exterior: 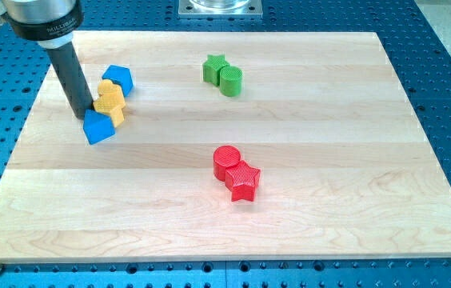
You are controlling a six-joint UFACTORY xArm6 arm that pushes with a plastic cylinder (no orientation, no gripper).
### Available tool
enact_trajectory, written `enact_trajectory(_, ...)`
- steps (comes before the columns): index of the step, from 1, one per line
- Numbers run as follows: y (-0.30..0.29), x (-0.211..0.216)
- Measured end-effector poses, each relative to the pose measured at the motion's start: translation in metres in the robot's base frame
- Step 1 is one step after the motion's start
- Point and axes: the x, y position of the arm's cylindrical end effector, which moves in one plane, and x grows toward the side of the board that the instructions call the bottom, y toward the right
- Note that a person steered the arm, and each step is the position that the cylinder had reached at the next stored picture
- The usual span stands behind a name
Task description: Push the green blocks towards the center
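A green star block (213, 68) and a green cylinder block (231, 81) touch each other near the view's top, slightly right of the middle. My tip (82, 114) is at the view's left, touching the upper left of a blue block (98, 126). It is far left of the green blocks.
Two yellow blocks (110, 100) sit between the blue block and another blue block (118, 78). A red cylinder (225, 160) and a red star (243, 182) touch each other right of the middle. The wooden board (329, 200) lies on a blue perforated table.
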Motion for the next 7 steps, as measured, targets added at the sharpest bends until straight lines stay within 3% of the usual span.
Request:
enact_trajectory(1,-0.004,0.014)
enact_trajectory(3,-0.004,0.119)
enact_trajectory(6,0.041,0.122)
enact_trajectory(7,0.093,0.090)
